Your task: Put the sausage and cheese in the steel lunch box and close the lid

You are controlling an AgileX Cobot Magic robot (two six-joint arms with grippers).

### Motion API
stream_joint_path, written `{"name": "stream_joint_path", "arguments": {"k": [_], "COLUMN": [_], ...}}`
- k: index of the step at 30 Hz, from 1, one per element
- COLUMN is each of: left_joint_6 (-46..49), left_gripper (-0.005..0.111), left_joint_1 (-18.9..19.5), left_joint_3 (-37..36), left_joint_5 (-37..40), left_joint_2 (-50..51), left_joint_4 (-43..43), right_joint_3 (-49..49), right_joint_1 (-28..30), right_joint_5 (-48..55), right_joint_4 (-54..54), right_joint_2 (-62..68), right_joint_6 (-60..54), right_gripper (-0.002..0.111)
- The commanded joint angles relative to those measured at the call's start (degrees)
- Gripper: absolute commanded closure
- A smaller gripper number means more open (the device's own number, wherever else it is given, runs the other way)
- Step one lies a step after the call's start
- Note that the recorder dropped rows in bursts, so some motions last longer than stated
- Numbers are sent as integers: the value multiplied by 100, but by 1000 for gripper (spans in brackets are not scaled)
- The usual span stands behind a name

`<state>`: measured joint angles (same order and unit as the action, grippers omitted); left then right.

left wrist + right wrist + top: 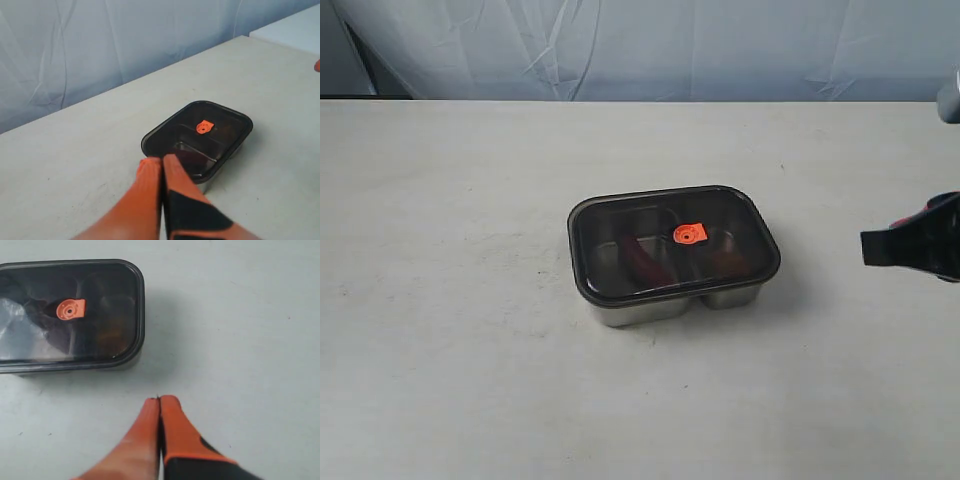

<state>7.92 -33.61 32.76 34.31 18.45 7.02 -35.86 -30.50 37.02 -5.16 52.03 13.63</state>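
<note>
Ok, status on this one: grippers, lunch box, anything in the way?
Left gripper shut, empty. Right gripper shut, empty, off to the side. Lid on steel lunch box, sausage visible beneath; cheese unclear. No obstruction seen.

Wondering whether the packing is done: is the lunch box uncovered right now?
No, the lid sits on the steel lunch box, covering both compartments.
</note>
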Motion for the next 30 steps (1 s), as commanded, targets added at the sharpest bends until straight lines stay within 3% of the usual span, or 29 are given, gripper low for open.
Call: {"name": "stream_joint_path", "arguments": {"k": [1, 13, 17, 18, 20, 23, 25, 30], "left_joint_6": [-333, -309, -153, -153, -153, -166, -166, -175], "left_gripper": [107, 107, 107, 107, 107, 107, 107, 107], "left_joint_1": [-25, -25, 1, 81, 721, 1932, 2224, 2224], "left_joint_3": [-41, -41, -78, -150, -585, -1559, -2099, -3024], "left_joint_5": [366, 378, 69, -185, -1012, -1887, -2266, -2524], "left_joint_2": [-773, -1315, -1356, -1387, -1555, -1845, -1845, -1845], "left_joint_4": [83, 75, -476, -520, -466, -109, 263, 692], "right_joint_3": [74, 74, 74, 74, 74, 74, 74, 74], "right_joint_1": [-8, -8, -8, -8, -8, -8, -8, -8], "right_joint_5": [49, 20, 20, 20, 22, 22, 22, 22], "right_joint_4": [79, 68, 68, 68, 78, 78, 78, 89], "right_joint_2": [-253, -252, -252, -252, -252, -252, -252, -252], "right_joint_6": [8, 8, 8, 8, 8, 8, 8, 8], "right_gripper": [109, 109, 109, 109, 109, 109, 109, 109]}}
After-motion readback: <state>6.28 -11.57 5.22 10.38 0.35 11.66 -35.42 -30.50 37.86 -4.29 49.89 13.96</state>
